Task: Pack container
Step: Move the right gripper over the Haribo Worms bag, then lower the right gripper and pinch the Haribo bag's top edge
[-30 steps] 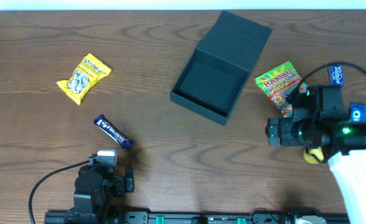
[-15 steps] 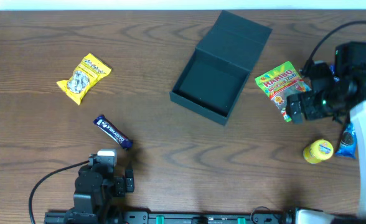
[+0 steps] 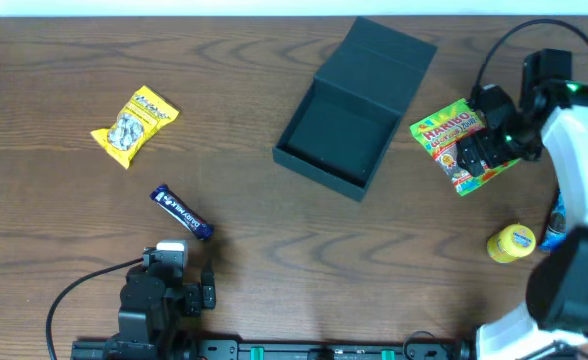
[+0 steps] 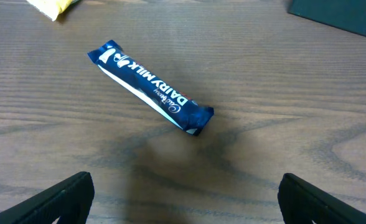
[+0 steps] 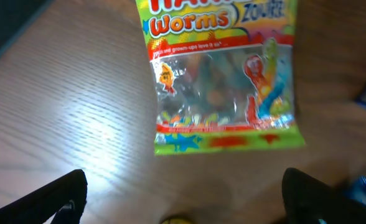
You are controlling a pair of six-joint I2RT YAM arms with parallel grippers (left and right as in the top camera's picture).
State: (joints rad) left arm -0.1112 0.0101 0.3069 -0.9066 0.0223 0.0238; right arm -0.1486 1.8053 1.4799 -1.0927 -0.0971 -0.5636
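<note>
The container (image 3: pixel 336 133), a dark teal box, sits open on the wooden tabletop (image 3: pixel 244 90), its lid (image 3: pixel 379 55) folded back flat and its inside bare. It lies near the right end effector (image 5: pixel 184 196), on that end effector's left, and well ahead and to the right of the left end effector (image 4: pixel 186 199).

The right end effector hangs over a bright bag of gummy worms (image 5: pixel 223 74), jaws spread wide and gripping nothing; the bag lies flat ahead of its two fingertips in the wrist view, just beside the box. Behind this end effector, toward the robot, stand a round yellow tub (image 3: pixel 511 243) and a blue packet (image 3: pixel 556 225), touching or nearly so.

The left end effector rests low near the robot's edge of the tabletop, jaws likewise spread wide and holding nothing. Just ahead of it a blue chocolate bar (image 4: pixel 150 87) lies slanted. Farther ahead and to its left lies a yellow snack bag (image 3: pixel 134 125), well apart from the box.
</note>
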